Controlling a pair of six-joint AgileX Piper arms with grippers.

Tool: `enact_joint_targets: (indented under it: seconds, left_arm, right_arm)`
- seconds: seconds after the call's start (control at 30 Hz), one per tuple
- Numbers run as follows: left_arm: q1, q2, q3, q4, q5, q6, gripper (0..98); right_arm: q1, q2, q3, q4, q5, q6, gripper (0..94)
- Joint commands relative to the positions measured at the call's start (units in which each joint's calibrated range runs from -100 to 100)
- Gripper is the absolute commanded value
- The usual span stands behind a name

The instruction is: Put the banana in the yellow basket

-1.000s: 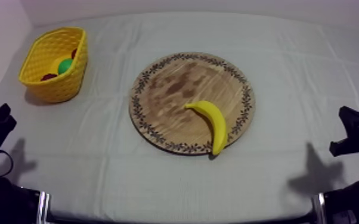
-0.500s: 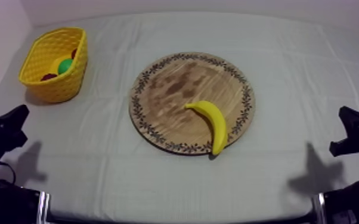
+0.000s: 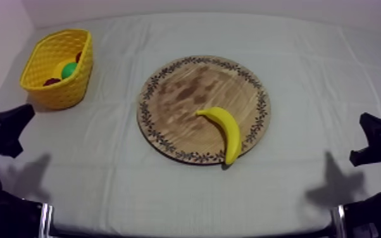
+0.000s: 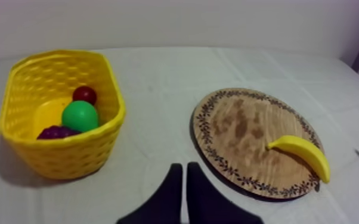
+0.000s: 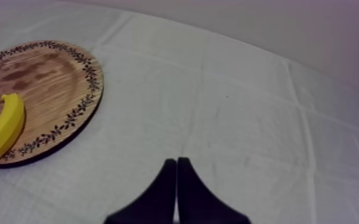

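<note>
Banana [image 3: 228, 130] lies on the board [image 3: 180, 95].
Both our jaws are closed with nothing inside; the basket [image 3: 73, 92] sits upper left, so our left arm [image 3: 0, 130] is nearer.

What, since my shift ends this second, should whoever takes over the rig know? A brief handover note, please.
The left gripper is shut on nothing, raised at the table's left, short of the yellow basket.
The right gripper is shut on nothing, over bare cloth beside the wooden board.
The banana lies untouched on the board, one tip at the rim.
The basket holds a green fruit, a small red fruit and grapes.
Done: nothing yet.
Left: grasp the banana, carry it to the basket, release it.
</note>
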Motion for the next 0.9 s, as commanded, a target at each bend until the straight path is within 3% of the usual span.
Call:
enact_joint_targets:
  seconds: [0.0,0.63,0.87]
  left_arm:
    - [0.91,8.90,-7.43,0.05,2.19,-0.47,0.0]
    - [10.25,52.89,-52.99,-0.11,27.88,-1.22,0.0]
    - [12.86,68.45,-68.28,0.96,35.71,-0.82,0.0]
  right_arm:
    - [0.00,0.00,0.01,0.00,-0.06,0.00,0.3]
    - [0.00,0.00,0.01,0.00,-0.06,0.00,0.3]
    - [0.00,0.00,0.01,0.00,-0.06,0.00,0.3]
